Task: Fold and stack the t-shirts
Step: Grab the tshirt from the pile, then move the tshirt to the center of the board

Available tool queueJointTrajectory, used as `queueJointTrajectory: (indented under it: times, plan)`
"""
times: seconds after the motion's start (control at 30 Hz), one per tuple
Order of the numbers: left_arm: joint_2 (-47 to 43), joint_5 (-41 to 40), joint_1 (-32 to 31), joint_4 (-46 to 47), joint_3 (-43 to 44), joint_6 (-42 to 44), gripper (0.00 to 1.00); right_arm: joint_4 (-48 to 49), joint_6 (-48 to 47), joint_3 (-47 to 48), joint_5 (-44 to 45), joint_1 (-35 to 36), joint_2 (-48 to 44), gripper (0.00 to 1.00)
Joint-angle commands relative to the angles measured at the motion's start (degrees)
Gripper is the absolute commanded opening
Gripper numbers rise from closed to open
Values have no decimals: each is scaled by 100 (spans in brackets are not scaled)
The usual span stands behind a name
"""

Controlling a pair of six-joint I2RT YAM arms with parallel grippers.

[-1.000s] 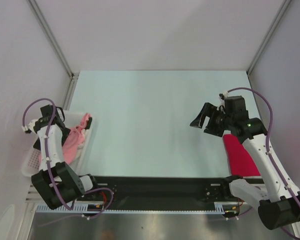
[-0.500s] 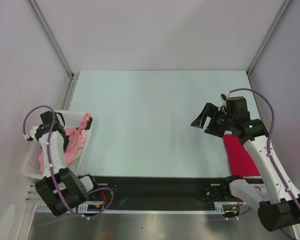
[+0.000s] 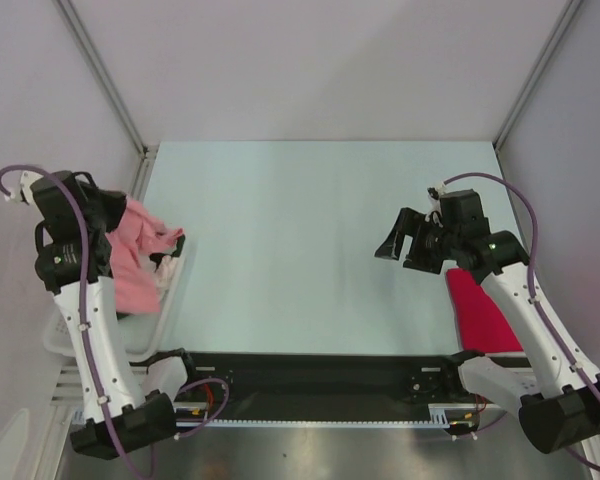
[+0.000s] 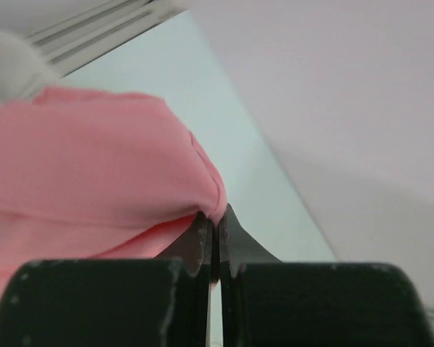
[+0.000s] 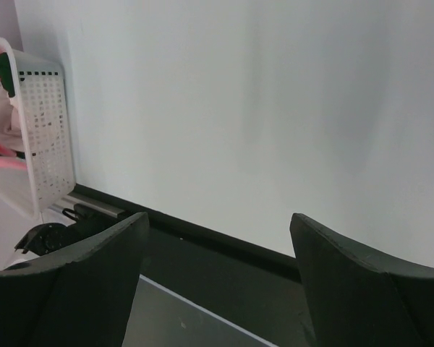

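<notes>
The salmon-pink t-shirt (image 3: 135,255) hangs in a bunch above the white basket (image 3: 55,335) at the table's left edge. My left gripper (image 3: 118,207) is raised over the basket and shut on a fold of this shirt. In the left wrist view the closed fingertips (image 4: 217,217) pinch the pink cloth (image 4: 94,166). The magenta-red t-shirt (image 3: 480,305) lies flat at the table's near right, partly hidden under the right arm. My right gripper (image 3: 400,245) hovers open just left of it; its jaws (image 5: 218,231) stand wide apart with nothing between them.
The pale blue table (image 3: 280,220) stretches between the two arms. White walls and metal frame posts close in the left, right and back sides. The lattice basket (image 5: 47,137) shows far off in the right wrist view. A black rail (image 3: 310,370) runs along the near edge.
My left gripper dipped into the basket, shut on the pink shirt and rose, lifting it up and toward the back. The right gripper shifted slightly left and stayed open.
</notes>
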Motion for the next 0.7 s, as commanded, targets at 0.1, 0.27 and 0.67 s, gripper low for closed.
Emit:
queueJointTrajectory:
  times: [0.1,0.27,0.67]
  plan:
    - [-317,1031,-369,1511,1756,-109,0,7,-66,155,205,28,-112,87]
    - [-193,2502,-921,3797,1460,-1250,0,209,162,-81,91,-51,-147,87]
    - [904,2116,-4991,3301,134,-48,1,17,84,-293,231,-86,-349,91]
